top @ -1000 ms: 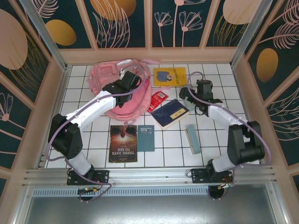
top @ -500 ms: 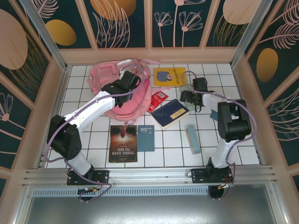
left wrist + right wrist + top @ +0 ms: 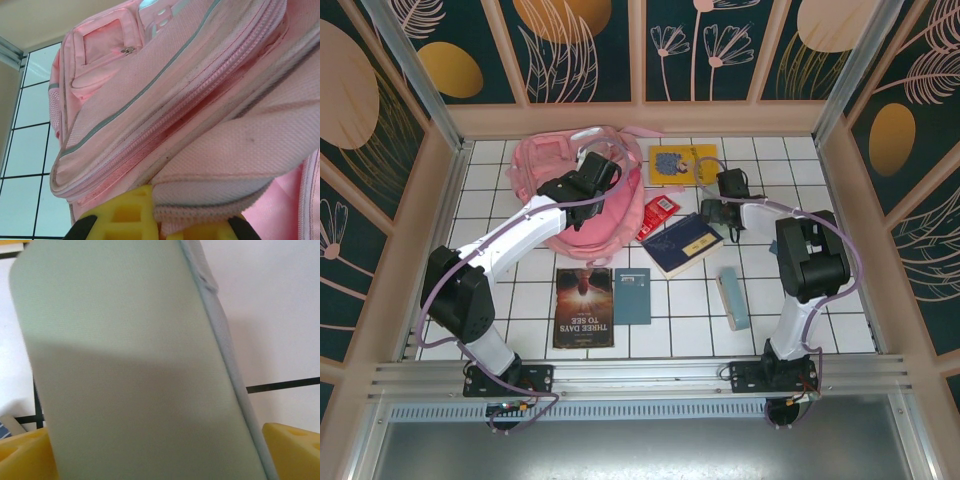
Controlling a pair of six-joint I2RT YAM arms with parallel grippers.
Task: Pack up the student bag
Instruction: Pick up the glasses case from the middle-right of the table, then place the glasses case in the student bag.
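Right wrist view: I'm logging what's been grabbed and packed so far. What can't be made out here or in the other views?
1. The pale green item, right wrist view: blurred, too close, cut off by the edges; its identity is unclear, but the right gripper isn't clamping it.
2. Inside the student bag: the left arm covers it in the top view; folded fabric blocks it in the left wrist view.

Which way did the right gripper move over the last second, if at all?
Yes. The right gripper moved down, closer to the table, with a pale green item between its fingers.
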